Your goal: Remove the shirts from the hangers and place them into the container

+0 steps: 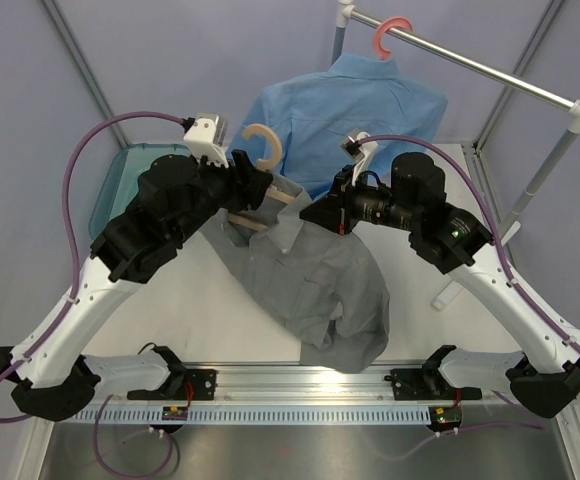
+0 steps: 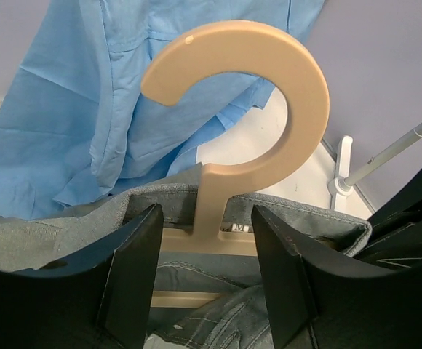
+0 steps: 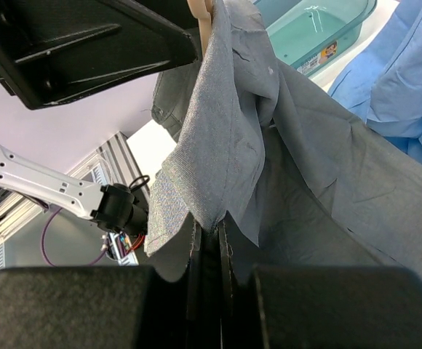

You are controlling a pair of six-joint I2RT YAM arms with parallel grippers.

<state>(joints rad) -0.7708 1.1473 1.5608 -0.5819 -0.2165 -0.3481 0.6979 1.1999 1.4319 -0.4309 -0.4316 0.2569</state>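
Observation:
The grey shirt (image 1: 320, 280) hangs on the tan hanger (image 1: 266, 143), lifted over the table, its lower part lying crumpled on the surface. My left gripper (image 2: 207, 243) is open, with one finger on each side of the tan hanger's neck (image 2: 212, 203) and a gap on both sides. My right gripper (image 3: 209, 236) is shut on a fold of the grey shirt (image 3: 225, 145); in the top view it (image 1: 317, 212) is right of the collar. The light blue shirt (image 1: 345, 110) hangs from the pink hanger (image 1: 391, 36). The teal container (image 1: 118, 190) stands at the back left.
The grey metal rail (image 1: 490, 70) runs across the back right, with its post and white foot (image 1: 448, 297) on the table's right side. The aluminium rail (image 1: 300, 385) carrying the arm bases spans the near edge. Purple cables loop beside both arms.

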